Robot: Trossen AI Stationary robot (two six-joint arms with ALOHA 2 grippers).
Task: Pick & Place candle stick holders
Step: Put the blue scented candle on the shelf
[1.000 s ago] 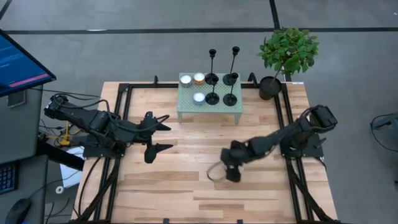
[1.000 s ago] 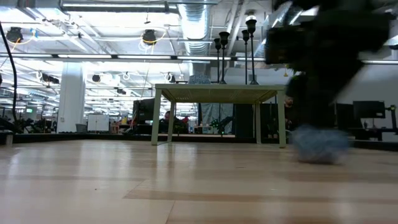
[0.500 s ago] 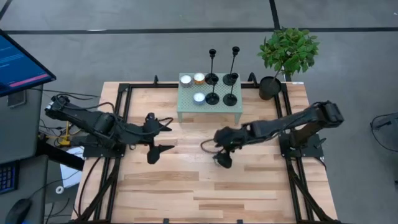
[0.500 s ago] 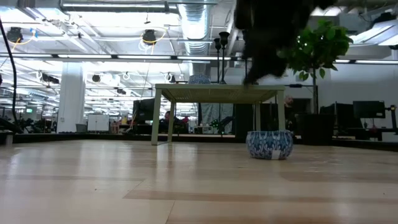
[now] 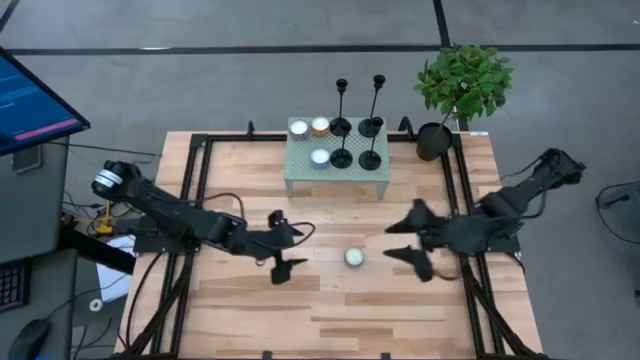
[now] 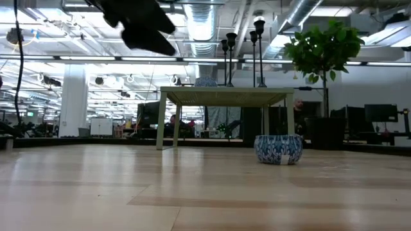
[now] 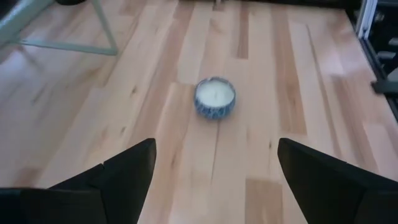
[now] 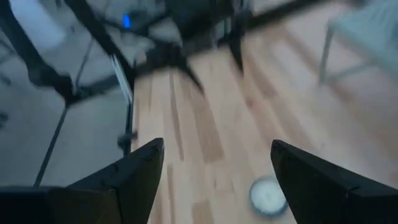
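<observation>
The candlesticks (image 5: 358, 125), four of them, stand on the small green table (image 5: 336, 170) beside three candles (image 5: 310, 136), while a blue candle bowl (image 5: 354, 257) sits on the wooden table (image 5: 330, 310) between the left gripper (image 5: 283, 245) and the right gripper (image 5: 409, 240), both with fingers apart and empty.

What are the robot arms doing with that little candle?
Nothing is being held right now. A small blue candle sits alone on the wooden table. The left end effector and the right end effector are both open, one on each side of it, touching nothing. Four black candlesticks stand on the small green stand at the back, beside three other candles.
</observation>
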